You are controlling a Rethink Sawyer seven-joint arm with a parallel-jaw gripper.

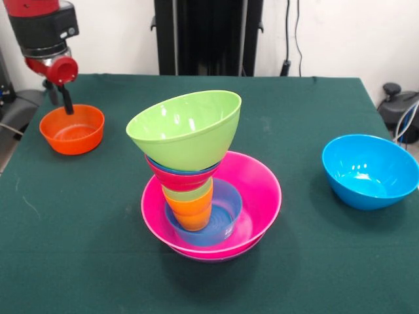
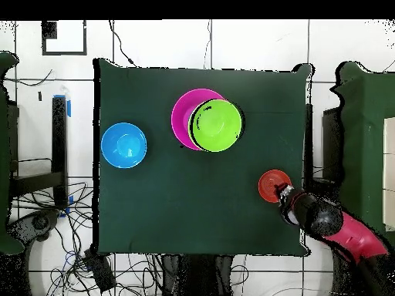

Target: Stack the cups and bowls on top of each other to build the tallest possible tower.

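The gripper (image 1: 66, 104) hangs at the rim of the small orange bowl (image 1: 72, 131), its dark fingers (image 1: 67, 99) dipping just over the bowl's far edge; they are fully open, but whether they touch the rim cannot be told. In the overhead view the gripper (image 2: 285, 193) sits at the edge of the same orange bowl (image 2: 271, 185), near the corner of the green table (image 2: 200, 223). Above the fingers the red and black arm (image 1: 42, 33) rises out of the picture. Well apart from the fingers, in the middle of the table, stands the tower (image 1: 196, 190): a wide pink bowl (image 1: 255, 196) as base, a light-blue bowl (image 1: 226, 219) inside it, then the orange cup (image 1: 190, 212), the light green cup (image 1: 186, 193), a red bowl (image 1: 180, 176) and, tilted on top, the lime green bowl (image 1: 183, 127). Off alone on the other side lies the sky-blue bowl (image 1: 370, 170).
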